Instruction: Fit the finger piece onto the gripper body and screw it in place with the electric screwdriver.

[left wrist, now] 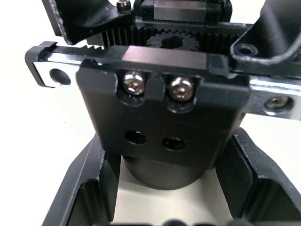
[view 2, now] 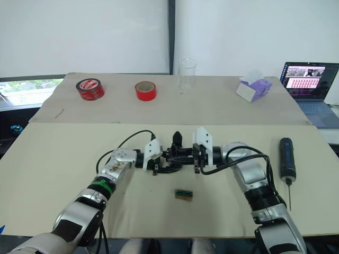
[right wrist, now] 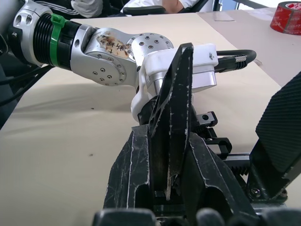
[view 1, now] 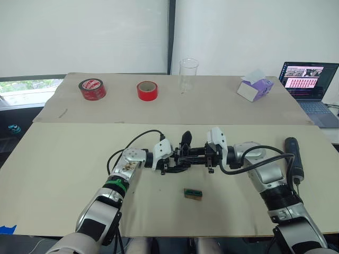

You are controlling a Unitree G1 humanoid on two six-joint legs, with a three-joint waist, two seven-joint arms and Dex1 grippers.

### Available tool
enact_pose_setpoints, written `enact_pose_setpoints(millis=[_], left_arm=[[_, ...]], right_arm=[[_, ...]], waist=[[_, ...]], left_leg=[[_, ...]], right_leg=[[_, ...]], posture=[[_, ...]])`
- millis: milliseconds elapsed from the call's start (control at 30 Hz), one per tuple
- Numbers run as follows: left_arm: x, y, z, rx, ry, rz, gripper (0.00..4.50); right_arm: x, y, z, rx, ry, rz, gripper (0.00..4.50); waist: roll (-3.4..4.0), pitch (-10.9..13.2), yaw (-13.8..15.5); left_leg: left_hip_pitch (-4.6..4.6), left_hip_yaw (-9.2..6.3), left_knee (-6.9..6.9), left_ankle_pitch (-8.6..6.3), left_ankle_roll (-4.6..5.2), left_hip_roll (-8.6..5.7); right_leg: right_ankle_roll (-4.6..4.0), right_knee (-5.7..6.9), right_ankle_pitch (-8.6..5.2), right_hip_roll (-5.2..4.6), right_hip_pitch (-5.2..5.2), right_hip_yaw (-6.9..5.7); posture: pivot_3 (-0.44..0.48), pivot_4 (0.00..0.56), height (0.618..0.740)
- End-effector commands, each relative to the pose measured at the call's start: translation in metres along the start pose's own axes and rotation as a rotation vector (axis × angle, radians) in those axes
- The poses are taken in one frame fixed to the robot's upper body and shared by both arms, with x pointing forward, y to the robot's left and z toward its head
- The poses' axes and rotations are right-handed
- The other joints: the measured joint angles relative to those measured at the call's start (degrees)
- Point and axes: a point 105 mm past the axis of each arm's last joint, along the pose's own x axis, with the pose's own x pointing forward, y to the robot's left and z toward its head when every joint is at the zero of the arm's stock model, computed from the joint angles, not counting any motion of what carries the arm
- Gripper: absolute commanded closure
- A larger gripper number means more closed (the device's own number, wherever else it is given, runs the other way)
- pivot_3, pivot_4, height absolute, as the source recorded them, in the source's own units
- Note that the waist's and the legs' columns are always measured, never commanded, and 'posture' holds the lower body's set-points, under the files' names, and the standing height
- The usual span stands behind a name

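The gripper body [left wrist: 160, 117], a black block with two silver screws and a toothed rack, sits between my left gripper's fingers [left wrist: 89, 188]. My left gripper [view 1: 177, 161] is shut on it at mid-table. From the other side comes my right gripper [view 1: 193, 156], shut on the finger piece [right wrist: 171, 113]. This black wedge stands upright with its base down at the body's rail. A second ribbed black finger [right wrist: 277, 127] rises beside it. Apart from both grippers, the electric screwdriver [view 1: 294, 159] lies on the table to the right.
A small green-brown block [view 1: 193, 193] lies in front of the grippers. Along the back stand two red tape rolls [view 1: 92, 89] [view 1: 147, 90], a clear beaker [view 1: 188, 75], a purple-white box [view 1: 255, 88] and a laptop [view 1: 310, 84].
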Motion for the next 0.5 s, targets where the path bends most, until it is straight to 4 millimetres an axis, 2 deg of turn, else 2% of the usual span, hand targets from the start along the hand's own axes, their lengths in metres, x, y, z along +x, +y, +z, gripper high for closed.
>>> enact_pose_setpoints(millis=[33, 200, 333, 433, 500], left_arm=[[0.002, -0.006, -0.016, -0.031, 0.062, -0.019, 2.2], [0.003, -0.007, -0.017, -0.042, 0.053, -0.006, 2.2], [0.003, -0.007, -0.019, -0.037, 0.064, -0.012, 2.2], [0.003, -0.005, -0.018, -0.067, 0.055, -0.006, 2.2], [0.002, -0.004, -0.018, -0.093, 0.049, 0.001, 1.19]], right_arm=[[-0.005, -0.002, 0.006, -0.001, -0.033, -0.014, 3.07], [-0.004, 0.01, 0.035, -0.039, -0.154, 0.033, 1.36], [-0.008, 0.007, 0.036, -0.075, -0.142, 0.019, 0.03], [-0.011, 0.009, 0.046, -0.085, -0.176, 0.027, 0.03], [-0.013, 0.014, 0.052, -0.097, -0.189, 0.045, 0.0]], waist=[[0.0, 0.0, 0.0], [0.01, 0.01, 0.23], [0.0, 0.01, 0.43], [0.01, 0.01, 0.48], [0.01, 0.01, 0.53]], left_leg=[[0.0, 0.0, 0.0, 0.0, 0.0, 0.0], [-0.25, 0.0, 0.0, 0.01, -0.01, -0.01], [-0.23, 0.0, 0.02, -0.02, 0.04, -0.01], [-0.23, 0.0, 0.02, -0.03, 0.06, -0.02], [-0.24, 0.0, 0.02, -0.03, 0.06, -0.01]], right_leg=[[0.0, 0.0, 0.0, -0.01, -0.01, 0.0], [-0.02, 0.01, 0.02, -0.02, -0.22, -0.01], [-0.01, -0.06, 0.02, -0.01, -0.16, -0.04], [-0.01, -0.06, 0.01, -0.01, -0.18, -0.03], [-0.01, -0.05, 0.01, -0.01, -0.18, -0.03]], posture=[[0.0, 0.15, 0.74], [0.0, 0.15, 0.74], [0.0, 0.15, 0.74], [0.0, 0.15, 0.74], [0.0, 0.15, 0.74]])
